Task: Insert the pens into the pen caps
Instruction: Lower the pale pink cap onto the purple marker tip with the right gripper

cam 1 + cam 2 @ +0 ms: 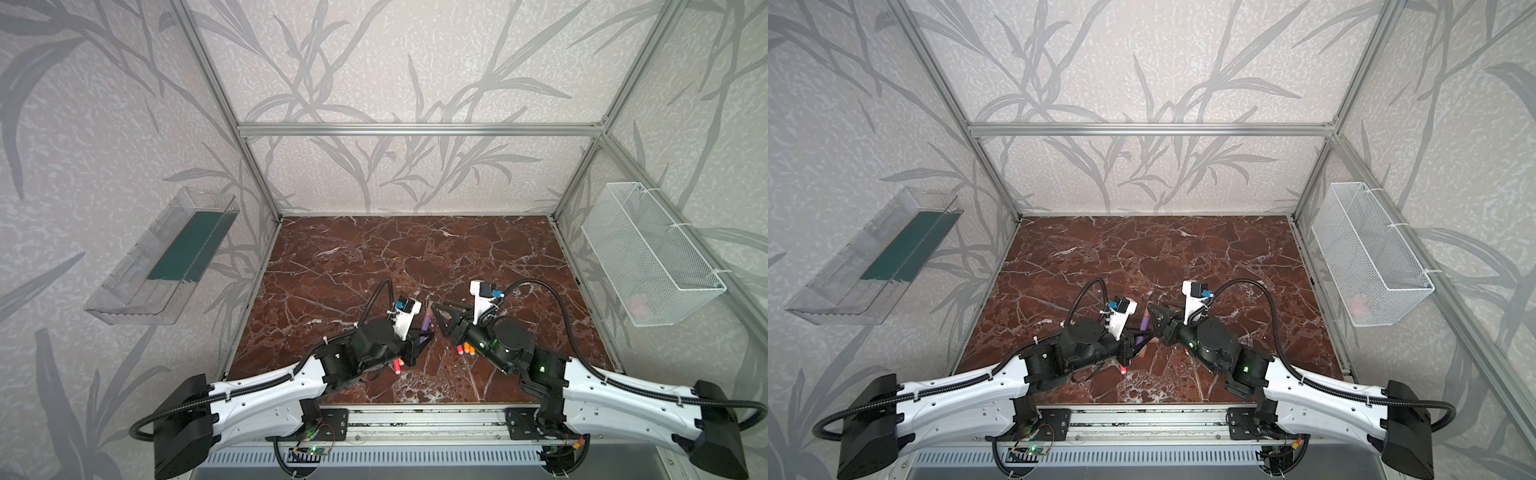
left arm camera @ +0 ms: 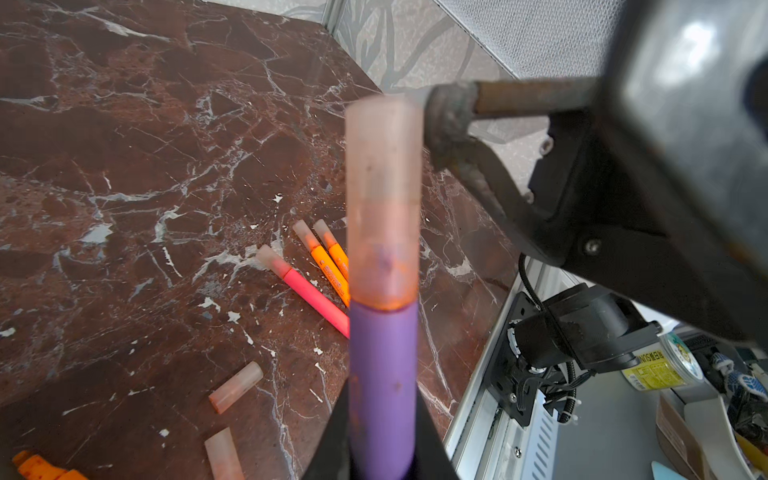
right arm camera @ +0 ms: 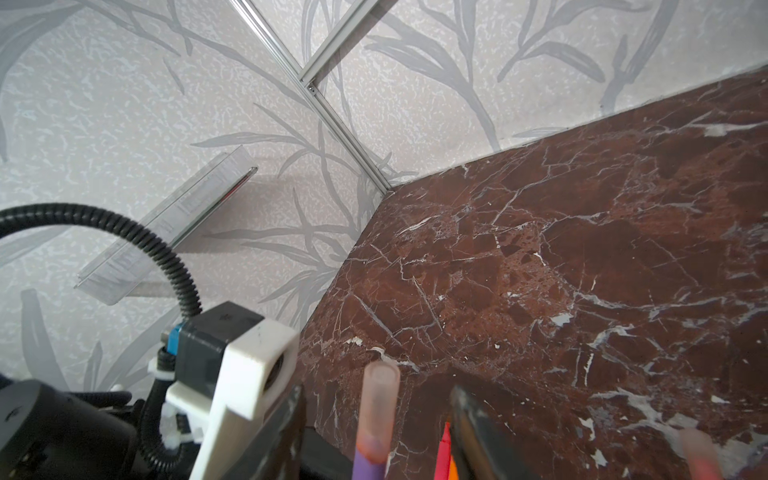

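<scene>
My left gripper [image 2: 382, 457] is shut on the purple pen [image 2: 382, 374], which points up and away from it. A pale pen cap [image 2: 382, 199] sits over the pen's tip. In both top views the pen [image 1: 425, 326] [image 1: 1144, 324] stands mid-table between the two grippers. My right gripper [image 3: 378, 415] is open, one finger on each side of the cap [image 3: 376, 407], both clear of it. A capped pink pen [image 2: 307, 291] and two capped orange pens [image 2: 328, 266] lie on the table. Two loose caps [image 2: 235, 386] [image 2: 224, 455] lie beside an uncapped orange pen [image 2: 37, 467].
The brown marble table [image 1: 415, 257] is walled on three sides. A white wire basket [image 1: 648, 257] hangs on the right wall and a clear plastic tray [image 1: 162, 257] on the left wall. A metal rail [image 1: 415, 419] runs along the front edge.
</scene>
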`<state>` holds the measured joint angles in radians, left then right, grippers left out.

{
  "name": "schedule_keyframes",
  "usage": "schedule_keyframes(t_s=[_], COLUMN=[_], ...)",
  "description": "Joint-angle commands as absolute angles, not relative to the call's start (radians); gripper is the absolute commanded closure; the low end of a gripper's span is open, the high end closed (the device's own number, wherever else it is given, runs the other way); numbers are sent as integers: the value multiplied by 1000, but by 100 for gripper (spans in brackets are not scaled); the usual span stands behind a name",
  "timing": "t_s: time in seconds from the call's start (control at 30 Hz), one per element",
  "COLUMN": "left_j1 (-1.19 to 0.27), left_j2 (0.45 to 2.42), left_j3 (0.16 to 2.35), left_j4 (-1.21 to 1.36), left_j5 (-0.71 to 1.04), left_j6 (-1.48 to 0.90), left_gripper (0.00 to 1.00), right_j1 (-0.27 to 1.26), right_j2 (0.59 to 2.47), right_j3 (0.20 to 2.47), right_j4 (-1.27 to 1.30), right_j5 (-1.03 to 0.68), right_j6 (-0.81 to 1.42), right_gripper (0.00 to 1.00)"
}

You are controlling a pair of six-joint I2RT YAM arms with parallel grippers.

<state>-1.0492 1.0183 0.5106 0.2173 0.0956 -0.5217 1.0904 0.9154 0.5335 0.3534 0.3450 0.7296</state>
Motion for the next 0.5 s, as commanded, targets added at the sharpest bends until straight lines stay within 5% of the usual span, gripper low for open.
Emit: schedule_keyframes(t_s=[0.0, 0.47], left_j1=[-1064, -1076], left_j2=[1042, 1070], left_j3=[554, 570], left_j4=[200, 189], left_j5=[102, 83], left_j6=[-461, -441], left_gripper=[100, 100], right_j1=[1071, 1058], right_j2=[965, 1030], right_j3=[581, 608], right_j4=[320, 316], right_j5=[313, 276], right_j6=[727, 745], right_gripper=[51, 78])
